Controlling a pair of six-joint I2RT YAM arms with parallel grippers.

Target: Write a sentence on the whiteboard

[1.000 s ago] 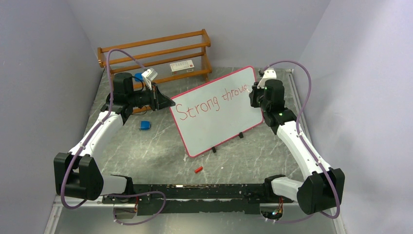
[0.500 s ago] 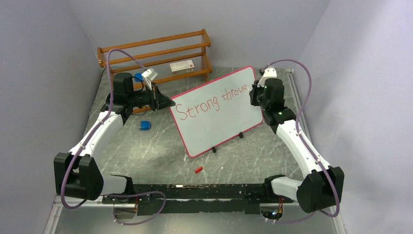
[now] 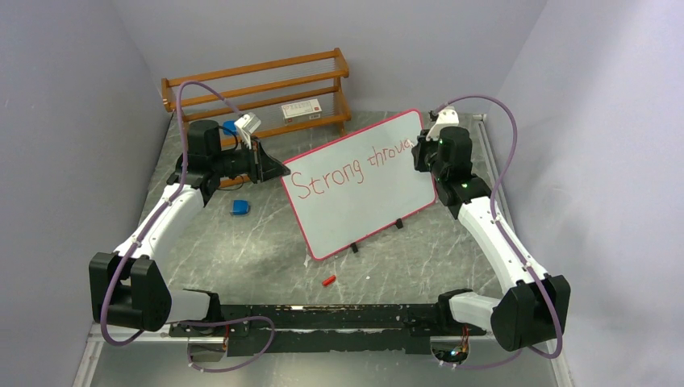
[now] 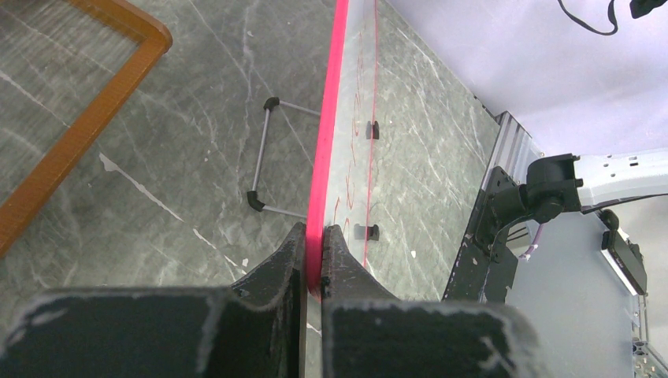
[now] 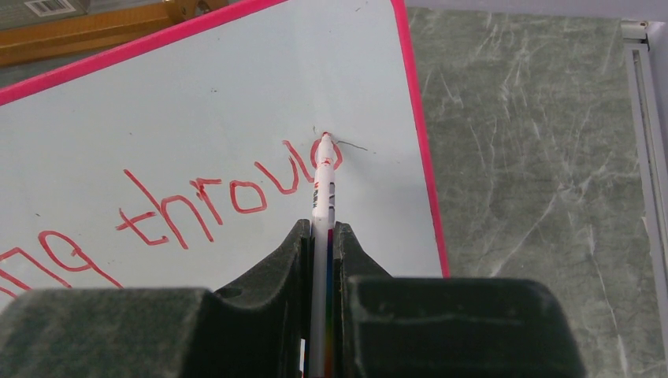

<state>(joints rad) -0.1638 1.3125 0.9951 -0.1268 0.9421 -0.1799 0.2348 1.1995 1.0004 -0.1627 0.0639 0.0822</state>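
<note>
The whiteboard [image 3: 363, 201] with its pink-red rim stands tilted on black feet mid-table. Red lettering [image 3: 351, 171] on it reads "Strong throu" with one more part-drawn letter; it also shows in the right wrist view [image 5: 213, 201]. My left gripper [image 3: 278, 171] is shut on the board's left rim [image 4: 319, 197]. My right gripper [image 3: 419, 149] is shut on a white marker [image 5: 323, 185]. The marker's red tip touches the board at the top of the last, part-drawn letter, near the right rim.
A wooden rack [image 3: 258, 89] stands at the back with a small white box [image 3: 301, 110] on it. A blue object [image 3: 239, 207] lies left of the board. A red marker cap [image 3: 327, 280] lies in front. The board's wire stand [image 4: 264, 161] is behind it.
My right gripper has shifted slightly up along the board with the marker. The left arm and the board have not moved.
</note>
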